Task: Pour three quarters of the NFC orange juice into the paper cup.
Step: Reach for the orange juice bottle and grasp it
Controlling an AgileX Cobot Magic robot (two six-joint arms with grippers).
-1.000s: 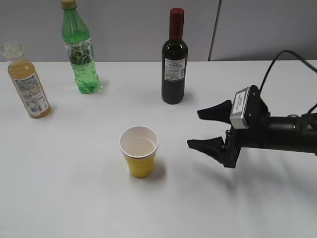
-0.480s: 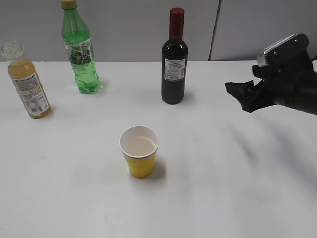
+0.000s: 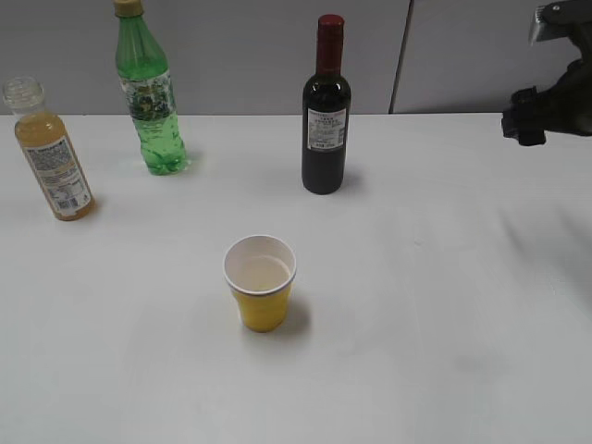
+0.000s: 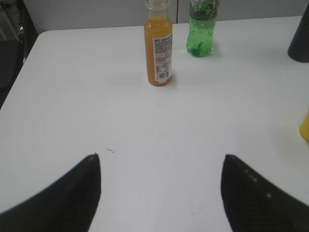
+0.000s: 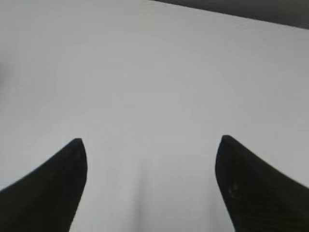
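Observation:
The NFC orange juice [image 3: 54, 153] stands upright and uncapped at the far left of the white table; it also shows in the left wrist view [image 4: 158, 48], well ahead of my left gripper [image 4: 161, 162]. That gripper is open and empty over bare table. The yellow paper cup [image 3: 261, 282] stands upright at the table's middle front; its edge shows at the right of the left wrist view [image 4: 305, 126]. My right gripper [image 5: 150, 145] is open and empty over bare table. Only part of the right arm [image 3: 555, 102] shows at the upper right edge.
A tall green bottle [image 3: 148, 92] stands at the back left, beside the juice. A dark wine bottle [image 3: 326, 111] stands at the back centre, behind the cup. A grey wall runs behind the table [image 3: 416, 305].
My right arm has pulled back from beside the cup, up and to the right, to the upper right edge of the exterior view. The bottles and cup have not moved.

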